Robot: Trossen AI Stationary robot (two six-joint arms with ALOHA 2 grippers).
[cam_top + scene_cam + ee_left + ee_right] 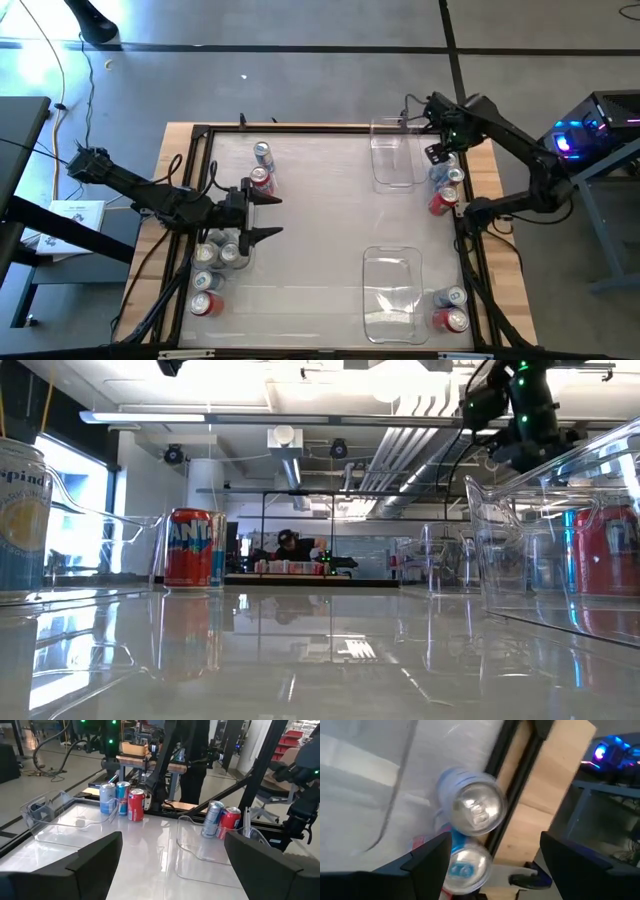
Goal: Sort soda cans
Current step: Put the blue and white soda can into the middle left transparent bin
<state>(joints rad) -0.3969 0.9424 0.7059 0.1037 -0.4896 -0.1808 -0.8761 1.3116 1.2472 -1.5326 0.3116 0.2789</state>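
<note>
**Right arm lining up over the 2 o'clock cans**

The right gripper [441, 152] is hanging above the cluster of cans [446, 186] at 2 o'clock on the table [310, 220], pointing down, its jaws standing apart and holding nothing. In the right wrist view a silver-topped can [476, 809] is sitting between the two dark fingers [427, 860], with a second can [466, 866] just beside it. This looks like the approach before a pick. The next move probably calls for a straight descent centred on the upper can, closing without knocking its neighbour, then a carry to the far bin [392, 155] just beside the cluster.

The left gripper [272, 216] is waiting at 9 o'clock, released and empty, jaws wide. More cans are standing near it: two [262, 167] toward 11 o'clock and a group [214, 270] toward 8 o'clock. Another pair [450, 310] is sitting at 4 o'clock, next to the near bin [390, 295] at 5 o'clock. Both bins appear empty.

The tabletop is glossy white, mirroring the ceiling lights in the low view, framed by dark rails on a wooden base. Beyond it a workshop room is showing exposed ducts, and a person [290, 545] is sitting at a distant bench.
</note>
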